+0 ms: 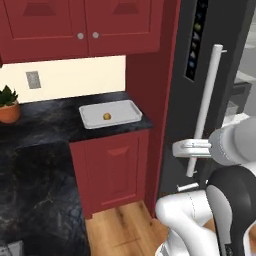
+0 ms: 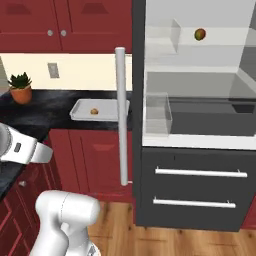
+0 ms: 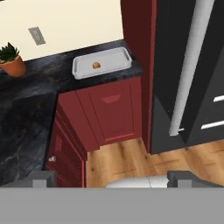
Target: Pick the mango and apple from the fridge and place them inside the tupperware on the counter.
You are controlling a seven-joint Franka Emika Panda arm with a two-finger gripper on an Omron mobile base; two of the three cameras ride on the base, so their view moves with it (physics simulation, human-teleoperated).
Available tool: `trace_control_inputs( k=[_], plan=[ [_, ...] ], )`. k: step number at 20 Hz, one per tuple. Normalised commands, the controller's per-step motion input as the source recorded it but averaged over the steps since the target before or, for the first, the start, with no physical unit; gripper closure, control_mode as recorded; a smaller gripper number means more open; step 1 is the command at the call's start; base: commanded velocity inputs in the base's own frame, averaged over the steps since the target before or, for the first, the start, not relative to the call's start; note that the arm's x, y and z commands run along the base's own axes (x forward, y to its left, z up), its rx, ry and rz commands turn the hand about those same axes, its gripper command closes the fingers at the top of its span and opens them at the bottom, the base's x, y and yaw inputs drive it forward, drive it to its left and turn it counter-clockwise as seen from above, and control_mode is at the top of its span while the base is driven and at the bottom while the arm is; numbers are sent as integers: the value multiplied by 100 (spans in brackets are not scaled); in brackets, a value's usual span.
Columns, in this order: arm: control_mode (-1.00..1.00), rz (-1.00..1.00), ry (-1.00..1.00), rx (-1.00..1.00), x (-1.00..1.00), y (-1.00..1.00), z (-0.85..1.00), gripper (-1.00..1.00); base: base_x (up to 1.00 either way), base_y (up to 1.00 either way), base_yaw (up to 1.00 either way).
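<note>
Gripper (image 3: 112, 177), fingers spread wide, nothing held, hanging above wood floor (image 3: 127, 159) by the fridge (image 2: 200, 190). Apple (image 1: 106, 116): resting inside tupperware (image 1: 127, 116) on counter (image 1: 45, 125). Mango (image 2: 200, 34): on upper glass shelf within open fridge, well apart from the gripper. Potted plant (image 1: 7, 105): on counter, left of tupperware.
</note>
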Motion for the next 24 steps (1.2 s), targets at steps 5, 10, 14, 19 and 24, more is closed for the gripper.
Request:
trace_control_inputs(
  k=[5,10,14,19,24],
  plan=[
    [100,0,0,0,0,0,0,-100,-82,-49,-31],
    [100,0,0,0,0,0,0,-100,-21,-75,-18],
    [100,0,0,0,0,0,0,-100,16,-69,-6],
    [100,0,0,0,0,0,0,-100,26,-75,-20],
    [100,0,0,0,0,0,0,-100,51,-66,-3]
  ],
)
